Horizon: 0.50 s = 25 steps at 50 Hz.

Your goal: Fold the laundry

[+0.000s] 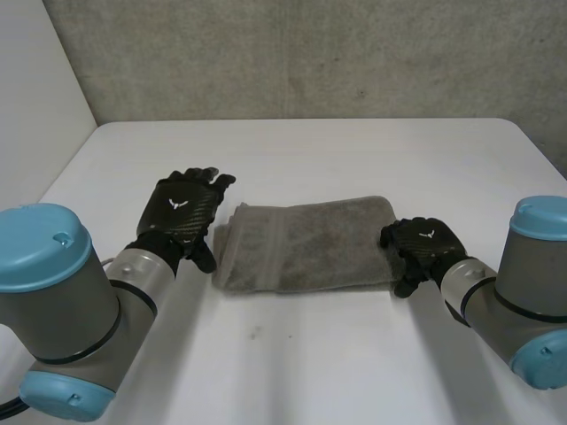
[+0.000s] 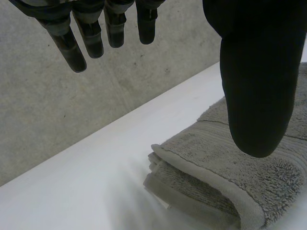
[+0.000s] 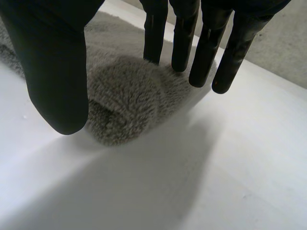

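the folded grey towel (image 1: 306, 246) is lying mid-table (image 1: 292, 354) between the hands. the left hand (image 1: 182, 212) is hovering beside its left end, fingers relaxed, gripping nothing. the right hand (image 1: 423, 243) is poising over the right end, fingers straight, thumb apart, nothing pinched. the risk i'm seeing: a one-sided grab dragging the stacked layers askew and undoing the fold.

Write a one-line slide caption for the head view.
Folded grey towel on the white table, the left hand open beside one end and the right hand open at the other.
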Tool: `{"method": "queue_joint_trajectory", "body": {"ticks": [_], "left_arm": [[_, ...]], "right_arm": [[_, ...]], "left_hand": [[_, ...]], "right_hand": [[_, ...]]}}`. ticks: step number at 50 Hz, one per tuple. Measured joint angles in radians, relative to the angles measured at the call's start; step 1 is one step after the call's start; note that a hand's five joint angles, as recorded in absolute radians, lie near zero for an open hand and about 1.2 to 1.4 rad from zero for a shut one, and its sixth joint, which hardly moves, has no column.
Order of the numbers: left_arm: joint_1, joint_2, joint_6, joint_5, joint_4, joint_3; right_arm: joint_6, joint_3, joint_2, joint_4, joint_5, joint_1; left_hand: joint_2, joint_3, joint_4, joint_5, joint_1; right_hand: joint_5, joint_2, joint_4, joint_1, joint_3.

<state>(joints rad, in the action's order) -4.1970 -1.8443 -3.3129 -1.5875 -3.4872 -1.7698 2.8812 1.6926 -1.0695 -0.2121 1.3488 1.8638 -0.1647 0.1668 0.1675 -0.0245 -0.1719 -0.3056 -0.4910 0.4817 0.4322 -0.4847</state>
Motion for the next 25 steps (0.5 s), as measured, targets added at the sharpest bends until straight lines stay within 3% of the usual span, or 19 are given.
{"method": "queue_joint_trajectory", "body": {"ticks": [3, 4, 7, 8, 9, 17, 24, 25], "left_arm": [[0.000, -0.001, 0.000, 0.000, -0.001, -0.002], [0.000, -0.001, 0.000, 0.000, -0.001, -0.003], [0.000, -0.002, -0.001, 0.000, -0.002, -0.003], [0.000, -0.002, -0.001, 0.000, -0.002, -0.004], [0.000, -0.002, -0.001, 0.000, -0.002, -0.005], [-0.005, 0.002, -0.001, -0.001, -0.004, -0.013], [-0.023, 0.030, 0.001, -0.004, -0.004, -0.013], [-0.033, 0.042, 0.003, -0.005, -0.004, -0.014]], "right_arm": [[-0.001, 0.004, 0.011, -0.008, -0.002, 0.000], [-0.002, 0.003, 0.018, -0.013, -0.002, 0.000], [-0.004, -0.001, 0.027, -0.022, -0.002, 0.000], [-0.008, -0.009, 0.036, -0.041, -0.001, 0.000], [-0.018, -0.018, 0.041, -0.064, 0.000, 0.002], [-0.169, -0.103, 0.026, -0.175, 0.037, 0.042], [-0.318, -0.242, 0.067, -0.175, 0.047, 0.238], [-0.364, -0.296, 0.109, -0.168, 0.024, 0.332]], "left_hand": [[0.000, 0.000, 0.000, 0.000, 0.000], [0.000, 0.000, 0.000, 0.000, 0.000], [0.000, 0.000, 0.000, 0.000, 0.000], [0.000, 0.000, 0.000, 0.000, 0.000], [0.000, 0.000, 0.000, 0.000, 0.000], [0.000, 0.000, 0.000, 0.000, 0.000], [0.000, 0.000, 0.000, 0.000, 0.000], [0.000, 0.000, 0.000, 0.000, 0.000]], "right_hand": [[-0.132, -0.130, 0.139, 0.110, -0.137], [-0.249, -0.277, 0.265, 0.207, -0.262], [-0.279, -0.292, 0.295, 0.229, -0.293], [-0.591, -0.610, 0.627, 0.438, -0.622], [-0.642, -0.655, 0.687, 0.478, -0.679], [-0.668, -0.661, 0.708, 0.490, -0.697], [-0.676, -0.661, 0.709, 0.501, -0.699], [-0.680, -0.668, 0.709, 0.501, -0.700]]}}
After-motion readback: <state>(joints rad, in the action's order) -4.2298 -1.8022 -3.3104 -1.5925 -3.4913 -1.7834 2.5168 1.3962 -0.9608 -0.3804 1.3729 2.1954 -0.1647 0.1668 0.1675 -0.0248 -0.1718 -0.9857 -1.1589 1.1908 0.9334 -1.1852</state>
